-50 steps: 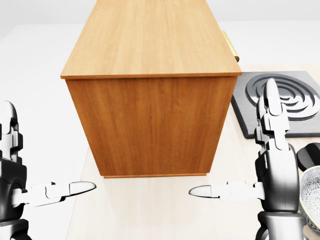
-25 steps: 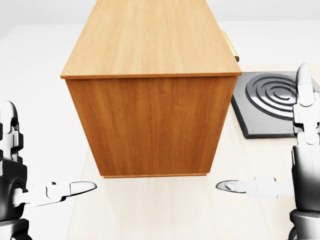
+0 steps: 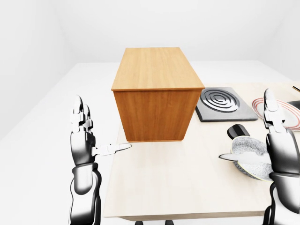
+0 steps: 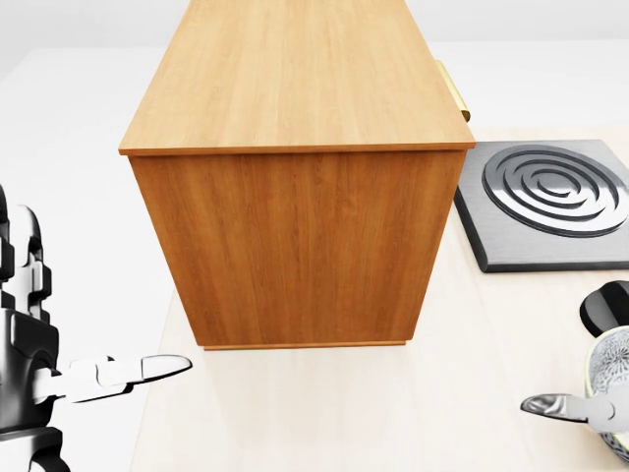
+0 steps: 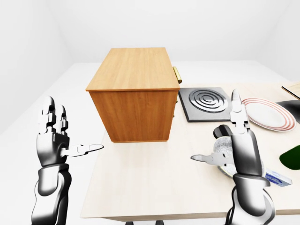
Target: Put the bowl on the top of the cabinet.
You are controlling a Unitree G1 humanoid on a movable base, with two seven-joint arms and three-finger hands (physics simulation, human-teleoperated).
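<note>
A patterned grey bowl [image 3: 251,154] sits on the light table at the right; the head view shows only its rim [image 4: 614,379] at the right edge. The wooden cabinet [image 3: 157,93] stands on the table's left part, its flat top [image 4: 295,74] bare. My right hand [image 3: 243,124] is open and upright right by the bowl, its thumb [image 4: 555,405] pointing left at the bowl's left rim. It hides most of the bowl in the right-eye view. My left hand [image 3: 101,129] is open and empty, off the table's left edge, below and left of the cabinet.
A dark burner slab [image 3: 220,102] with ring grooves lies right of the cabinet. A small black object [image 3: 238,131] sits just above the bowl. A red-rimmed plate [image 5: 265,114], a dark green thing [image 5: 293,157] and a small blue-white box [image 5: 274,177] lie further right.
In the head view my right hand has moved right and down, so only its thumb shows now and the bowl's rim and the burner are uncovered. The left hand has barely moved.
</note>
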